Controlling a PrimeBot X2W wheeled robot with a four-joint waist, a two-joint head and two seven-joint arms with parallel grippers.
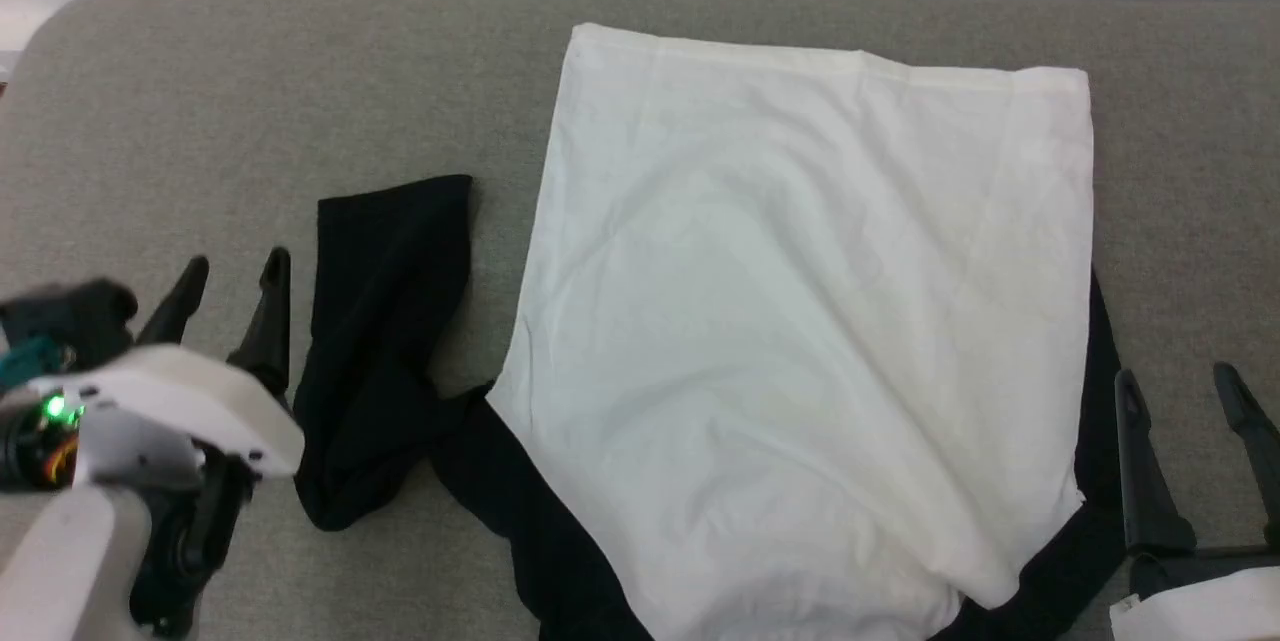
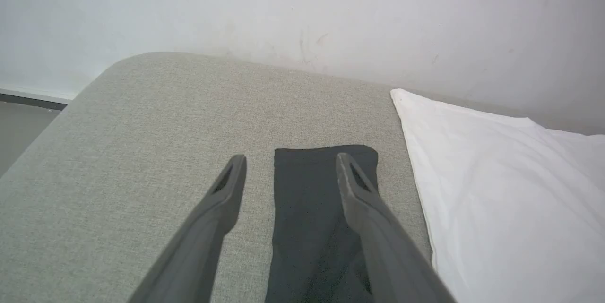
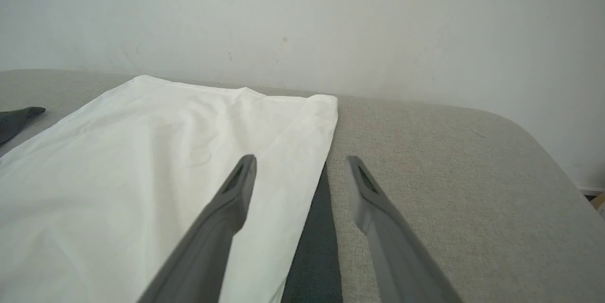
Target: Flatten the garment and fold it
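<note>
One garment runs near-to-far, its hem pointing away from the robot.

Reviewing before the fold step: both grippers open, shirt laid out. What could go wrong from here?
1. The left sleeve lies bunched and bent beside the open left gripper; folding now would likely trap that lump.
2. The right sleeve sits mostly under the white body; the right gripper may pinch both layers.

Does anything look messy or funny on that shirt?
Yes. On the white cloth shirt, the long black sleeve at the robot's left lies crumpled and twisted; the other black sleeve is mostly hidden under the white body.
</note>
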